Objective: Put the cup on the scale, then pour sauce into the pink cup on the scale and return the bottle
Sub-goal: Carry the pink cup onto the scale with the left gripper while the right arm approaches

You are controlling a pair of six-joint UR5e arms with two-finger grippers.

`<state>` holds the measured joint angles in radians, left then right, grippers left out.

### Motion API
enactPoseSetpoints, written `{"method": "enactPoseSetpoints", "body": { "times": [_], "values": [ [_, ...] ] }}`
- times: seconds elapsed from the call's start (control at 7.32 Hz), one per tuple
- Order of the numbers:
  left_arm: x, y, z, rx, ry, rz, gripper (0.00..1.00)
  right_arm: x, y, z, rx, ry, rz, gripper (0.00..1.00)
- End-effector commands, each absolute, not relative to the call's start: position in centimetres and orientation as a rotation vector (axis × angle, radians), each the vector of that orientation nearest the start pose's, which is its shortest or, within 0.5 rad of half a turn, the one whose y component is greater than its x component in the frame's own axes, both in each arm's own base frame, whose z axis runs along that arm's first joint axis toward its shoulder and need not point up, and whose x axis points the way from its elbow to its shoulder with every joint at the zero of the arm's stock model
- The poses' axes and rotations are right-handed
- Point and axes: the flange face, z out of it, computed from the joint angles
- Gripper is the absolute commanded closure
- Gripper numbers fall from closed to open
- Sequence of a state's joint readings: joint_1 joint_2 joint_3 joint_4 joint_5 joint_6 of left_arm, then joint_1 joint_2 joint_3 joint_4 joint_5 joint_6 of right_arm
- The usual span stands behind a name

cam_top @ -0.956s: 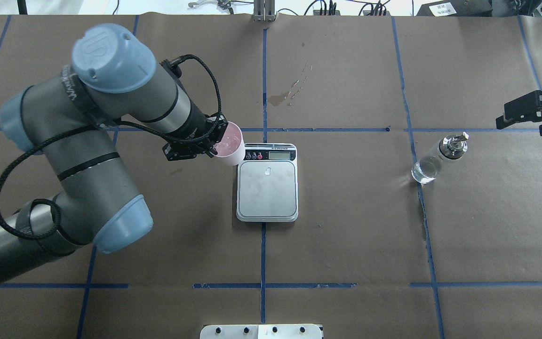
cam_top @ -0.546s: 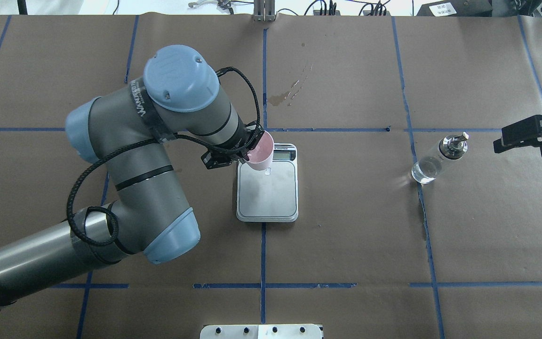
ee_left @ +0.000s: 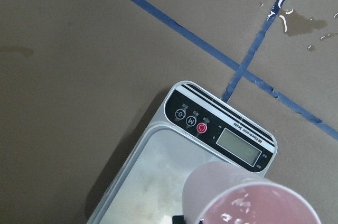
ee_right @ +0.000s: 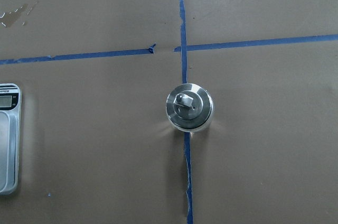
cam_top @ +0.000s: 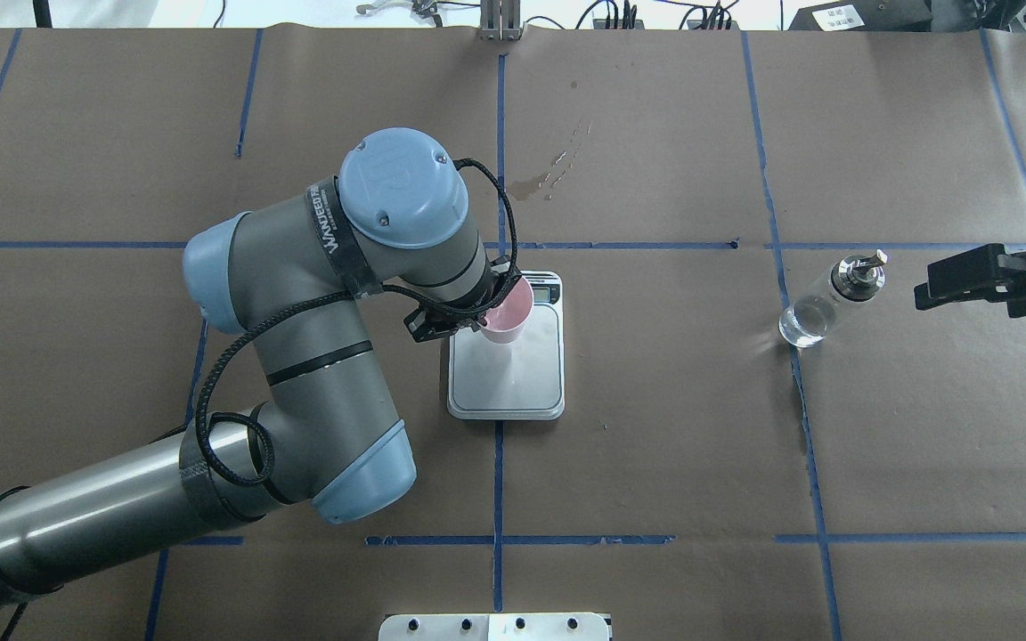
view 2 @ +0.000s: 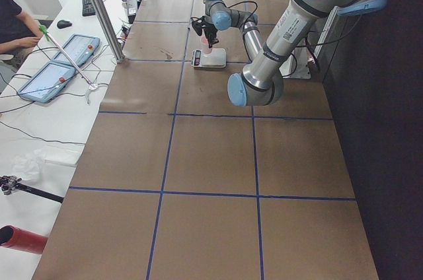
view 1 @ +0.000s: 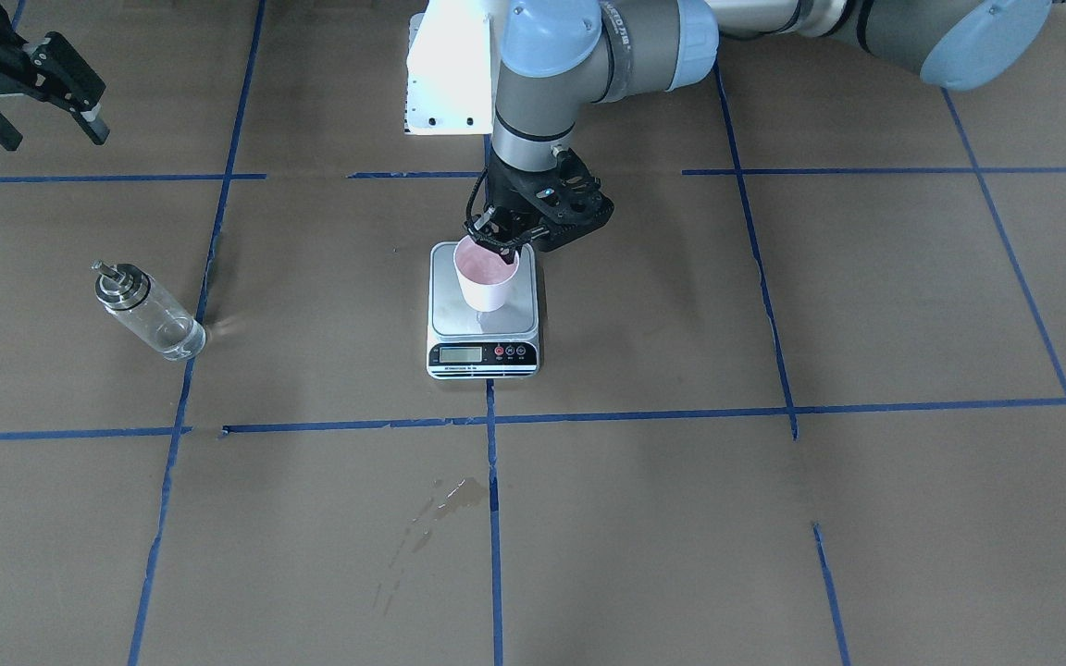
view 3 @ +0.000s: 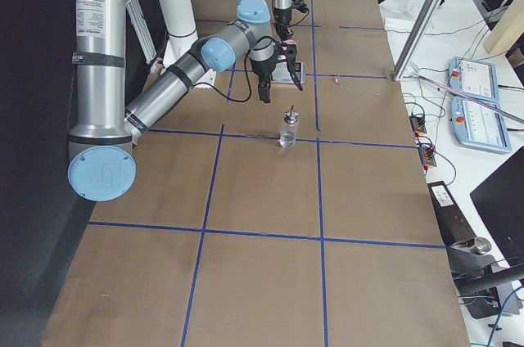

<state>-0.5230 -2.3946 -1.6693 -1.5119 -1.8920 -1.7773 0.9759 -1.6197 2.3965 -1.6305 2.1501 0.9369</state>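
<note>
arms point(cam_top: 299, 356) grey metal | joint caps point(cam_top: 402, 187) light blue | cable point(cam_top: 201, 401) black braided

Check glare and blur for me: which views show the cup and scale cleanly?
Left wrist view: the cup is close, soft and cut off at the frame edge, while the scale is sharp. Overhead view: the steel platform mirrors the cup as a pale streak; light glints beside the bottle. Side views: both too small to judge.

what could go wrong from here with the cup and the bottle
The left gripper pinches the cup by its rim over the scale; letting go before it sits flat could tip it. The bottle stands upright near the open right gripper; an off-line approach might knock it over.
</note>
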Motion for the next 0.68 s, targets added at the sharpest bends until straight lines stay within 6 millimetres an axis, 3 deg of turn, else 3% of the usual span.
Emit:
{"method": "enactPoseSetpoints", "body": {
  "times": [0.0,0.55],
  "values": [
    [55.1,-42.0,12.5,-0.173,0.894,-0.521,1.0,-16.8,-35.9,30.9,0.121,-0.858,0.132,0.0],
    [55.6,-41.7,13.0,-0.177,0.886,-0.515,1.0,-17.4,-33.7,33.6,0.19,-0.85,0.159,0.0]
  ]
}}
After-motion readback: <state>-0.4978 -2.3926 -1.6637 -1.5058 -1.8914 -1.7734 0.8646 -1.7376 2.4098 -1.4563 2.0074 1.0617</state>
